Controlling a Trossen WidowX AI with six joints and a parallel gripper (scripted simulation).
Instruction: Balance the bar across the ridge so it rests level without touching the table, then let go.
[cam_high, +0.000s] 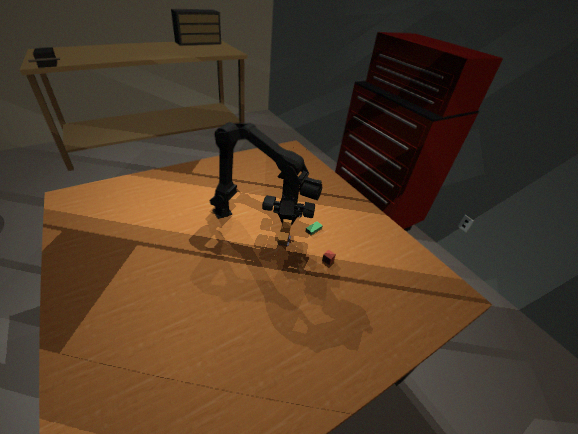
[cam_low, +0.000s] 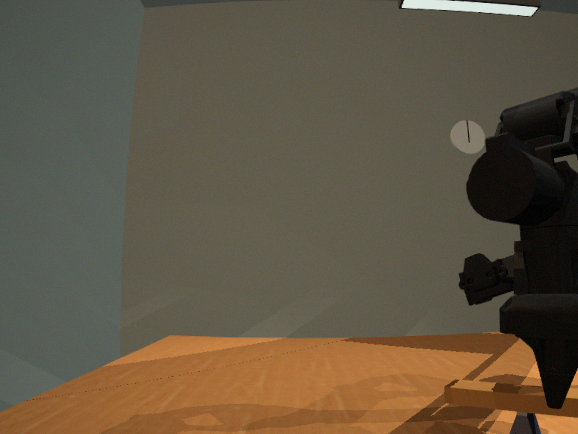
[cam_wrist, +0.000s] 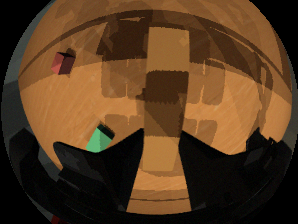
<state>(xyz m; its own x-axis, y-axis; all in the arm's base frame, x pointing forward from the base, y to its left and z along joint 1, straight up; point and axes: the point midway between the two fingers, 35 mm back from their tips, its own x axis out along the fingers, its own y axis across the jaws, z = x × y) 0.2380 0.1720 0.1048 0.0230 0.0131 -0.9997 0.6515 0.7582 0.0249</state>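
Gripping fingers (cam_low: 555, 395) around bar (cam_low: 480, 395)

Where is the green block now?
In the top view, the green block lies on the table, just right of the end effector, with the red cube nearby, closer to the camera.

One bar (cam_low: 480, 395), green block (cam_high: 314, 228), red block (cam_high: 328, 257); ridge unclear.

The black arm (cam_low: 535, 240) filled the frame's 3 o'clock edge, its dark jaws tapering down at about 4 o'clock and clamped on a wooden bar (cam_low: 480, 395). The bar lay close to level, its free end pointing toward 9 o'clock, raised above the wooden surface (cam_low: 240, 385). Below it, near 5 o'clock, a small dark blue ridge (cam_low: 533, 424) peeked in. A round wall clock (cam_low: 467, 137) hung at 2 o'clock.
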